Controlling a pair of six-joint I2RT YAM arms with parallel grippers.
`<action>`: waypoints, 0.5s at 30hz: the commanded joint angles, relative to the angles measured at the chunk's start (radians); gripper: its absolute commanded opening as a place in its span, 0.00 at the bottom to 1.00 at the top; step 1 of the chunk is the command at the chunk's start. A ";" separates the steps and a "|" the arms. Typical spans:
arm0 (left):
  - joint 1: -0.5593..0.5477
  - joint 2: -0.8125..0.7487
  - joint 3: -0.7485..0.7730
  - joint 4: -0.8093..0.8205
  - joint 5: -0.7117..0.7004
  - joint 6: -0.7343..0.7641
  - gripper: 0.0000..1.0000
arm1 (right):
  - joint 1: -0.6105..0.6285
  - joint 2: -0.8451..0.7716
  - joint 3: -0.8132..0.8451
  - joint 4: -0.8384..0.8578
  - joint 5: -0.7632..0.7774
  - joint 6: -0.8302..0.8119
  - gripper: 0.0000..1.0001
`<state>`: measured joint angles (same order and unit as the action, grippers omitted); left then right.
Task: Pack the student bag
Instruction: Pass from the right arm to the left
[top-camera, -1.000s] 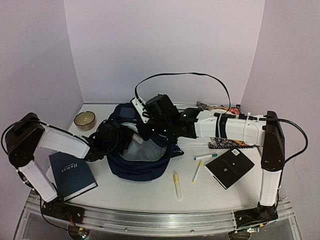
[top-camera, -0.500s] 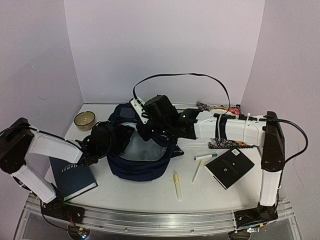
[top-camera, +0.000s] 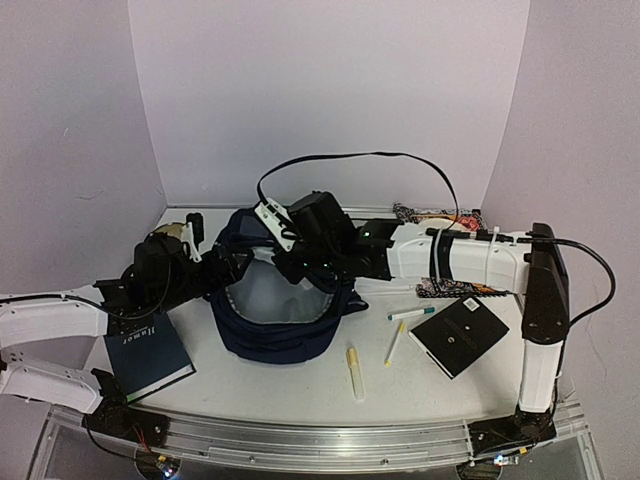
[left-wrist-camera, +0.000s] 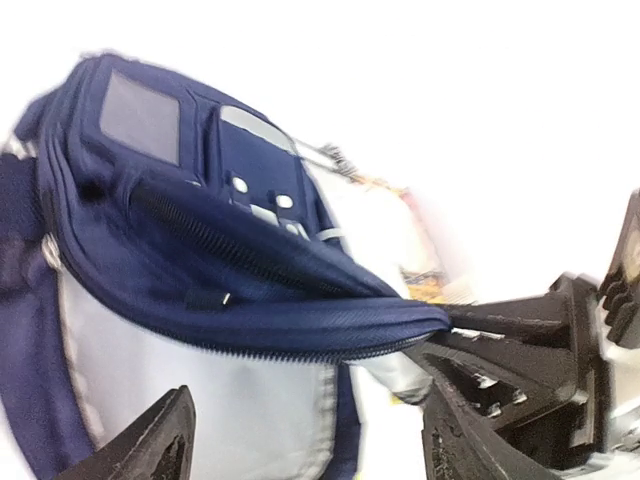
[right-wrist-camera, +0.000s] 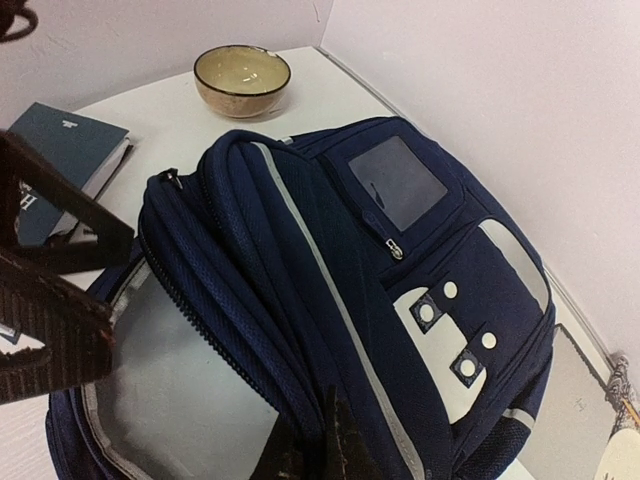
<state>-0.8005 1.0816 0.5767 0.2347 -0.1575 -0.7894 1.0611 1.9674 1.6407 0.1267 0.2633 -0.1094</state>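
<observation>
The navy student bag (top-camera: 278, 322) lies in the middle of the table with its mouth open, showing light grey lining (left-wrist-camera: 200, 400). My right gripper (top-camera: 300, 262) is shut on the bag's upper zip rim (right-wrist-camera: 325, 440) and holds the flap up. In the left wrist view that gripper shows as black fingers (left-wrist-camera: 520, 360) pinching the rim. My left gripper (top-camera: 212, 262) is open just left of the bag's mouth. Nothing sits between its fingertips (left-wrist-camera: 165, 435), and it faces the lining (left-wrist-camera: 310, 420).
A dark blue book (top-camera: 150, 355) lies at the front left and a tan bowl (right-wrist-camera: 242, 78) at the back left. To the right of the bag lie a yellow highlighter (top-camera: 353, 370), two markers (top-camera: 396, 342), a black notebook (top-camera: 460, 335) and a patterned pouch (top-camera: 450, 288).
My left gripper has opened and drawn back to the left, out of the bag's mouth. The right gripper has kept its hold on the rim.
</observation>
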 joint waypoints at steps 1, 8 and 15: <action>0.000 -0.026 0.138 -0.245 -0.057 0.340 0.81 | -0.007 -0.009 0.007 0.051 0.028 -0.055 0.00; 0.013 -0.011 0.239 -0.370 -0.012 0.625 0.85 | -0.009 -0.027 -0.022 0.051 -0.004 -0.111 0.00; 0.015 0.051 0.373 -0.460 0.031 0.794 0.86 | -0.022 -0.053 -0.059 0.051 -0.027 -0.142 0.00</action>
<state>-0.7910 1.1224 0.8577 -0.1614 -0.1740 -0.1683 1.0611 1.9700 1.5983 0.1493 0.2188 -0.2193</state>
